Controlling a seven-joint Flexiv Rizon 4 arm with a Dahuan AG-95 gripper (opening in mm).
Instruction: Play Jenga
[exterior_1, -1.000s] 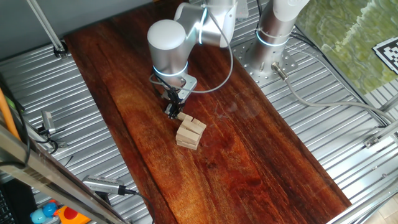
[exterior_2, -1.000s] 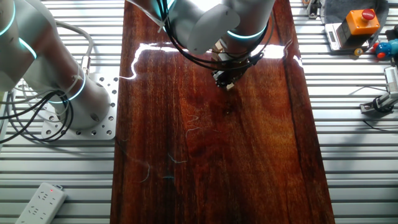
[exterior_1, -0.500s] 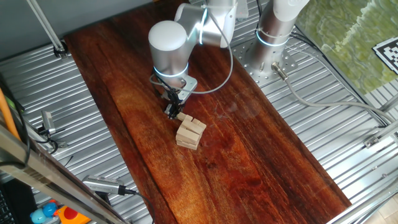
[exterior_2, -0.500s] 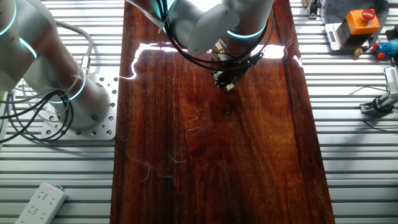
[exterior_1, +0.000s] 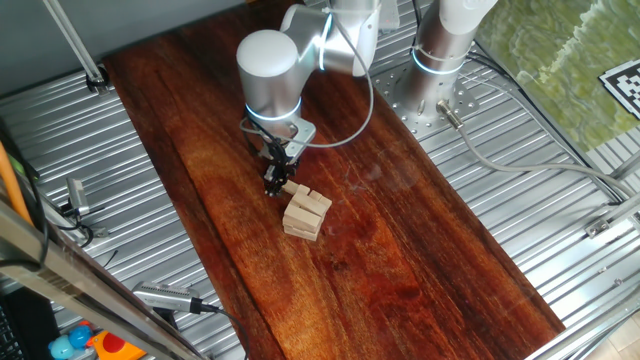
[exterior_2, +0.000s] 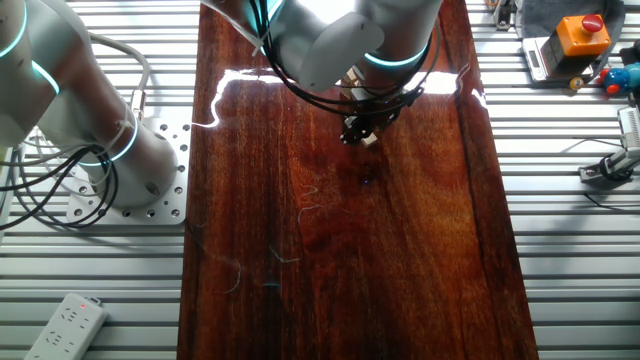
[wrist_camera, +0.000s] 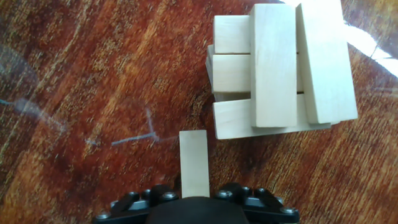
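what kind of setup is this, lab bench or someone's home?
Most likely a robotics lab bench. The arm base is bolted to a ribbed metal deck, an emergency-stop box sits at the edge, and a fiducial marker lies nearby.

Bare table (exterior_1: 420, 260) surrounds the block stack (exterior_1: 306, 213), loose block (wrist_camera: 193, 163) alongside.

1. The table (exterior_1: 400, 250) is dark reddish wood with strong grain, varnished glossy; it throws white glare near its far edge in the other fixed view
2. The Jenga stack (wrist_camera: 280, 68) and the loose block (wrist_camera: 193, 163) are pale, unfinished wood, matt and smooth
3. The surround (exterior_1: 120, 190) beside the table's long edges is ribbed, dull silvery metal
4. The arm's shells (exterior_1: 268, 62) look like smooth white plastic with a slight sheen
5. The gripper (exterior_1: 274, 183) is matt black
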